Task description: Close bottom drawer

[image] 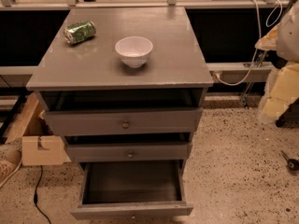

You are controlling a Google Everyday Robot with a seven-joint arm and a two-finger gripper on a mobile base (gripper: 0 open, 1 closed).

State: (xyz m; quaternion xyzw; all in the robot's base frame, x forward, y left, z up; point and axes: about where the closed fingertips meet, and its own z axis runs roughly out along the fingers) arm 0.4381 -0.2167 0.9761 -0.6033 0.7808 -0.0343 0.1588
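Observation:
The bottom drawer (132, 210) of the grey cabinet (117, 59) is pulled far out toward me. Its dark boxy inside (132, 181) shows nothing in it, and its small round knob (133, 216) sits at the lower edge of the view. The middle drawer (128, 151) and the top drawer (124, 121) stand slightly out, each with a round knob. My gripper (281, 90) is a pale white and yellowish shape at the right edge of the view. It is well to the right of the cabinet, well above the height of the top drawer, and touches nothing.
A white bowl (134, 51) and a crushed green can (80, 32) stand on the cabinet top. A cardboard box (39, 149) and a black cable (38, 199) lie on the speckled floor at the left. White cables (243, 76) hang at the back right, and a small dark object (290, 162) lies on the floor.

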